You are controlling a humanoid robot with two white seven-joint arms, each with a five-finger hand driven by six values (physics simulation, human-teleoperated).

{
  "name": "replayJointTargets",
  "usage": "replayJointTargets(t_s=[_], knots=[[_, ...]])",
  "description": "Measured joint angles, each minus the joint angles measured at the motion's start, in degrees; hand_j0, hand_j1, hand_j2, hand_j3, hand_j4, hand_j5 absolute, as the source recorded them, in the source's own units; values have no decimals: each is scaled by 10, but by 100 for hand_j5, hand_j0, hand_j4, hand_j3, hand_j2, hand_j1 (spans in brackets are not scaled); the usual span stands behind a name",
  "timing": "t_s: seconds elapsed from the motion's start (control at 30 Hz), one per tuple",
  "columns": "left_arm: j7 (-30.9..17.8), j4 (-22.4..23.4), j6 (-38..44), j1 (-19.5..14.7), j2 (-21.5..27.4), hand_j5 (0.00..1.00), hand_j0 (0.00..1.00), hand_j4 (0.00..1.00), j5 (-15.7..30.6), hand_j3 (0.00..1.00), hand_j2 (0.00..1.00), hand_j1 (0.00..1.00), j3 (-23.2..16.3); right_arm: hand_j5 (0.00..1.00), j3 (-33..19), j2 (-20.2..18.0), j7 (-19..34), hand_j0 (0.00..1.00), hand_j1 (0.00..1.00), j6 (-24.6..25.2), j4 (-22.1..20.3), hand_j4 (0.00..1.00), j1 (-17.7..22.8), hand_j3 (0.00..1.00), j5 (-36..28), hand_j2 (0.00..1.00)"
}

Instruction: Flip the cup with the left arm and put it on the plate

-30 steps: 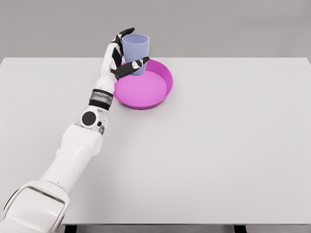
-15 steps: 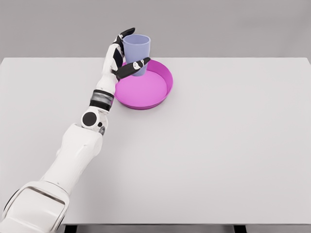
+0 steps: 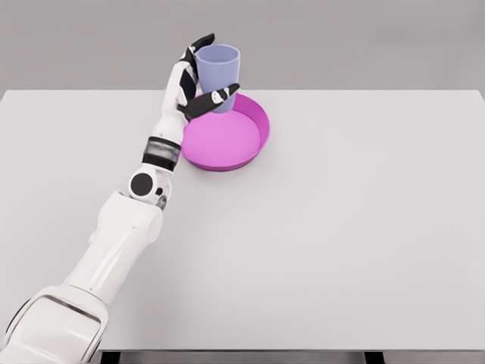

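While upright, cup [image 3: 218, 74] (seemingly airborne), in robot hand [image 3: 198, 83]

Cup [image 3: 219, 74]: pale lavender-blue, plain, no pattern. Plate [image 3: 225, 140]: bright magenta-pink inside, darker magenta on the outer rim wall. Left hand [image 3: 195, 80]: white palm segments, black fingers and joints with white tips. Arm: glossy white shells, grey-and-black banded wrist, black circular elbow joint. Table [image 3: 341, 227]: flat light grey. Backdrop: mid grey.
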Motion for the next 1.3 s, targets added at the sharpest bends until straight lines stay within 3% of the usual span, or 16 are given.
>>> replayJointTargets(t_s=[0.43, 0.93, 1.17, 1.3], knots=[[-4, -2, 0, -2, 0, 95, 95, 95, 0, 95, 95, 95, 0, 100, 0, 0, 0, 100, 100, 0, 0, 100, 0, 100, 0, 100], [-4, -3, 0, -6, 4, 99, 99, 99, 0, 99, 99, 99, -1, 100, 0, 0, 0, 100, 100, 0, 0, 100, 0, 100, 0, 100], [-3, -7, 0, -4, 78, 100, 100, 100, 8, 100, 100, 100, -3, 100, 0, 0, 0, 100, 100, 0, 0, 100, 0, 100, 0, 100], [-3, -12, 0, 16, 182, 100, 100, 100, 13, 100, 100, 100, -29, 100, 0, 0, 0, 100, 100, 0, 0, 100, 0, 100, 0, 100]])
